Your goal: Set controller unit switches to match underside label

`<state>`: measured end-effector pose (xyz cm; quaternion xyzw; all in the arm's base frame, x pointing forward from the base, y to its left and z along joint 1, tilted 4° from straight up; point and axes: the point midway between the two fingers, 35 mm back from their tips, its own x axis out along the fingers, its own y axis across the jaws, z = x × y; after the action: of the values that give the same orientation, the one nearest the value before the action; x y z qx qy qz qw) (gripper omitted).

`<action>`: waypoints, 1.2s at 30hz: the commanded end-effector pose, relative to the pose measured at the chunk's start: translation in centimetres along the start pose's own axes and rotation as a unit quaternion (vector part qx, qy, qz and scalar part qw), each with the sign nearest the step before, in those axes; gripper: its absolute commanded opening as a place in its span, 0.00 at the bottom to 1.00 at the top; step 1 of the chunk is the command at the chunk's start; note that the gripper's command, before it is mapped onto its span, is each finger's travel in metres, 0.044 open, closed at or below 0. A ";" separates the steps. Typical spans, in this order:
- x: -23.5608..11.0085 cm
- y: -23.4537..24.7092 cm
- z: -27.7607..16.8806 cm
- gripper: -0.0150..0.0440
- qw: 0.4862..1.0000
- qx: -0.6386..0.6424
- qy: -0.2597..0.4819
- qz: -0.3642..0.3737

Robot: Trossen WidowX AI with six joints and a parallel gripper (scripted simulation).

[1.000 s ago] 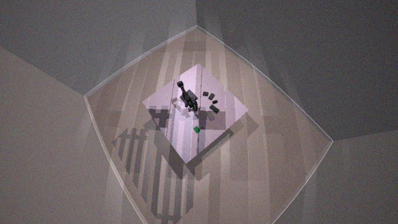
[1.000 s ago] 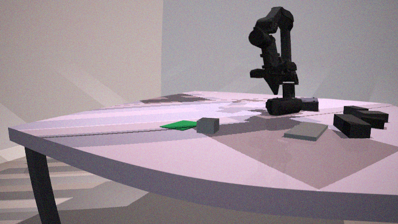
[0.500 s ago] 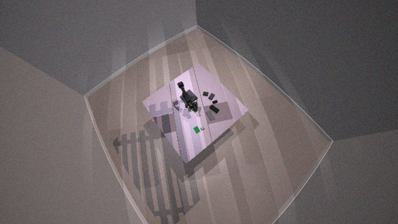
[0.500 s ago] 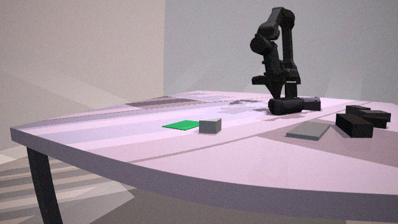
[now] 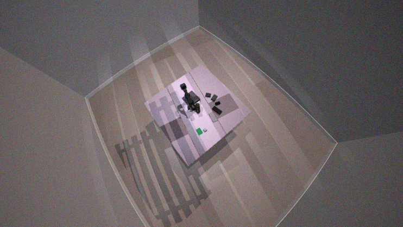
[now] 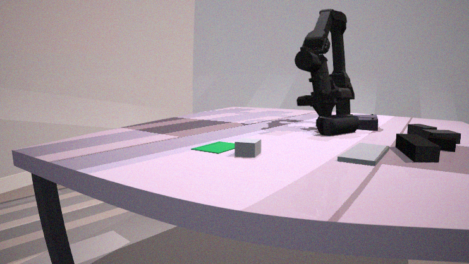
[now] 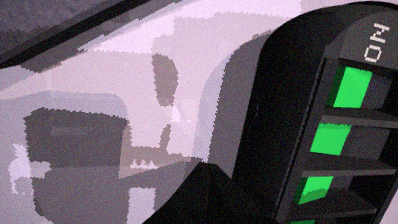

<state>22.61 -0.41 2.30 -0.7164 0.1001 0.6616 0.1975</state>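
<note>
Wrist view | controller unit (image 7: 280, 125) upright on bench (image 6: 196, 177), rocker switches (image 7: 330, 137) green | gripper (image 7: 210, 200) pressed together, empty, just beside | step: switch-setting, "ON" label seen | next: likely press or tip unit.

Bare test room, robot arm (image 6: 328, 65) on parts-strewn bench (image 6: 196, 183)

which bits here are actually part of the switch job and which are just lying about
Job:
- controller unit
- its rocker switches
- gripper, shut, holding nothing

Lying about:
- green flat piece
- grey cube
- pale grey slab
- dark blocks
</note>
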 end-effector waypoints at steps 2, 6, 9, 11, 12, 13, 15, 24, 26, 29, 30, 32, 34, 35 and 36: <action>0.2 0.0 0.2 0.25 1.000 -0.001 -0.004 -0.002; 0.3 -0.2 0.2 0.25 1.000 -0.001 -0.004 -0.002; 0.3 -0.3 0.2 0.25 1.000 -0.001 -0.004 -0.002; 0.3 -0.4 0.2 0.25 1.000 -0.001 -0.004 -0.002; 0.3 -0.4 0.2 0.25 1.000 -0.001 -0.004 -0.002; 0.3 -0.5 0.2 0.25 1.000 -0.001 -0.004 -0.002; 0.3 -0.5 0.2 0.25 1.000 -0.001 -0.004 -0.002; 0.5 -1.2 0.1 0.25 1.000 -0.001 -0.004 -0.002; 0.5 -1.5 0.1 0.25 1.000 -0.001 -0.004 -0.002; 0.6 -1.9 0.1 0.25 1.000 -0.001 -0.004 -0.003; 0.6 -2.0 0.1 0.25 1.000 -0.001 -0.004 -0.003; 0.7 -2.2 0.1 0.25 1.000 -0.001 -0.004 -0.003; 0.7 -2.5 0.1 0.25 1.000 -0.001 -0.004 -0.003; 0.7 -2.6 0.1 0.25 1.000 -0.001 -0.004 -0.003; 0.8 -2.7 0.1 0.25 1.000 -0.001 -0.004 -0.003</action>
<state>23.42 1.39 2.08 -0.7158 0.1026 0.6620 0.1971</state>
